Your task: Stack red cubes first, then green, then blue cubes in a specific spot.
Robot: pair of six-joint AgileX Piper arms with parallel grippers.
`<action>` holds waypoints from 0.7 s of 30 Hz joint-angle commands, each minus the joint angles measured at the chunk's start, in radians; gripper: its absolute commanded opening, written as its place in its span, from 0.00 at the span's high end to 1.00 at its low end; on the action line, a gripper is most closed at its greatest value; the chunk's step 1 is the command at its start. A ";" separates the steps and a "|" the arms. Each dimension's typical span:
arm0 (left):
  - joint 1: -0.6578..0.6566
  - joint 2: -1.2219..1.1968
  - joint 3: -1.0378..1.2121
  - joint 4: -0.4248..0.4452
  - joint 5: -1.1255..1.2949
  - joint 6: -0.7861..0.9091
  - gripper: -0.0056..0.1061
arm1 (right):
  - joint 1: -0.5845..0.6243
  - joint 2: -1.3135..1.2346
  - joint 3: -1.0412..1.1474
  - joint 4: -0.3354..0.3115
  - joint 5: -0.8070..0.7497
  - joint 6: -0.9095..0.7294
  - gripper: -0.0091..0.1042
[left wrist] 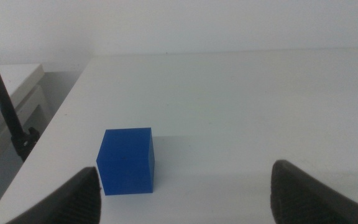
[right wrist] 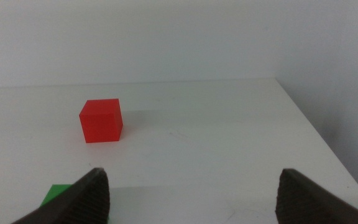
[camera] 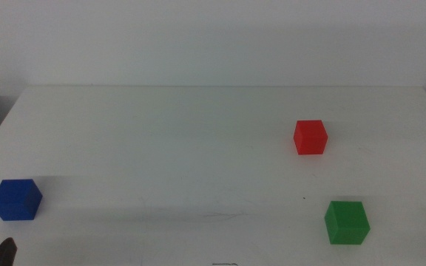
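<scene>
Three cubes sit apart on the white table [camera: 198, 148], nothing stacked. The red cube [camera: 310, 137] stands toward the right edge, mid-depth; the green cube [camera: 347, 222] sits near the front right corner; the blue cube [camera: 17, 199] rests by the front left edge. The left gripper [left wrist: 185, 193] hangs just short of the blue cube, jaws spread wide. The right gripper [right wrist: 191, 196] waits with jaws wide, facing the red cube.
</scene>
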 commanded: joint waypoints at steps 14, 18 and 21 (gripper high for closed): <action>-0.001 -0.020 -0.003 -0.004 -0.074 -0.007 0.11 | -0.005 0.389 -0.499 0.002 0.124 -0.006 0.10; -0.001 -0.020 -0.003 -0.004 -0.074 -0.007 0.11 | -0.005 0.584 -0.668 0.012 0.270 -0.006 0.10; -0.001 -0.020 -0.003 -0.004 -0.074 -0.007 0.11 | -0.004 0.718 -0.799 0.014 0.404 -0.006 0.10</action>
